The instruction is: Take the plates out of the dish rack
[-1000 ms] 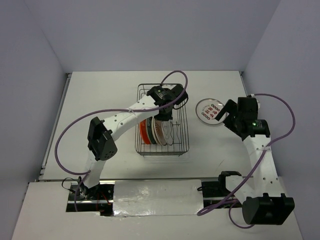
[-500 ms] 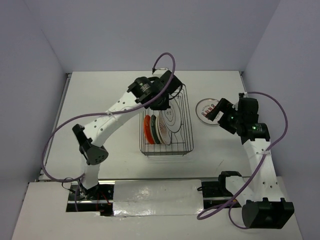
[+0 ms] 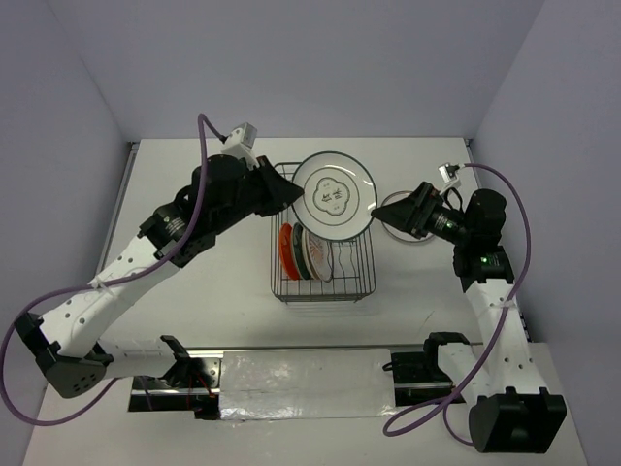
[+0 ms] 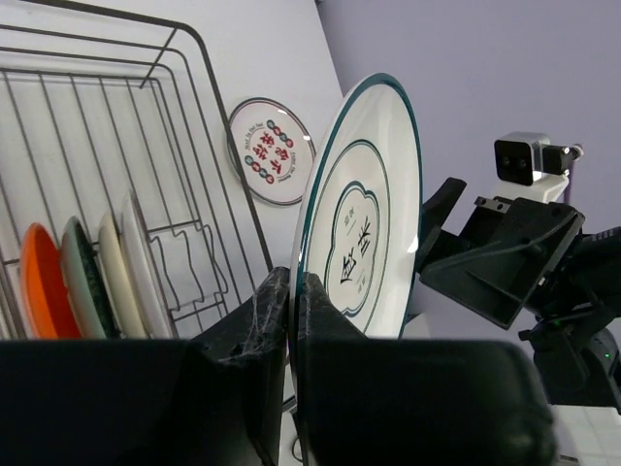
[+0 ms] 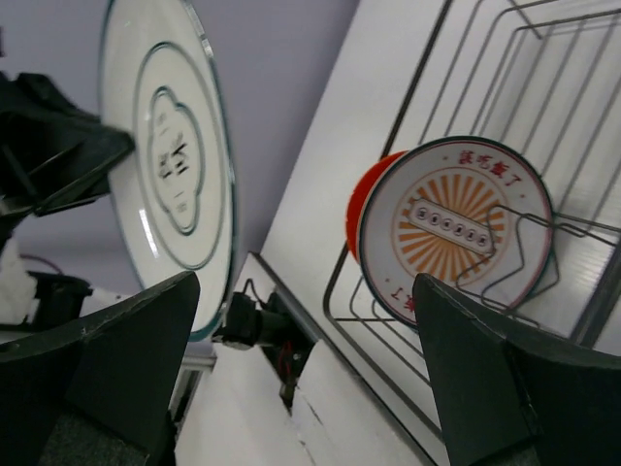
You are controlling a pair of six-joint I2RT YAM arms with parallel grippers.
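My left gripper (image 3: 289, 195) is shut on the rim of a white plate with grey-green rings (image 3: 335, 194) and holds it on edge, high above the dish rack (image 3: 355, 282). The grip shows in the left wrist view (image 4: 293, 291), on the plate (image 4: 364, 214). My right gripper (image 3: 390, 210) is open and empty just right of that plate, which shows in the right wrist view (image 5: 170, 155). Several plates stand in the rack: orange-red (image 4: 39, 282), dark (image 4: 82, 282), cream (image 4: 112, 272), and one with an orange-patterned centre (image 5: 456, 228).
A white plate with reddish marks (image 4: 270, 150) lies flat on the table right of the rack, partly under my right gripper (image 3: 419, 238). The rack's far half (image 4: 97, 116) holds no plates. Purple cables loop over both arms.
My left gripper has lifted the ringed plate up out of the rack and turned it toward the right arm. My right gripper has swung left from the table plate to the held plate.
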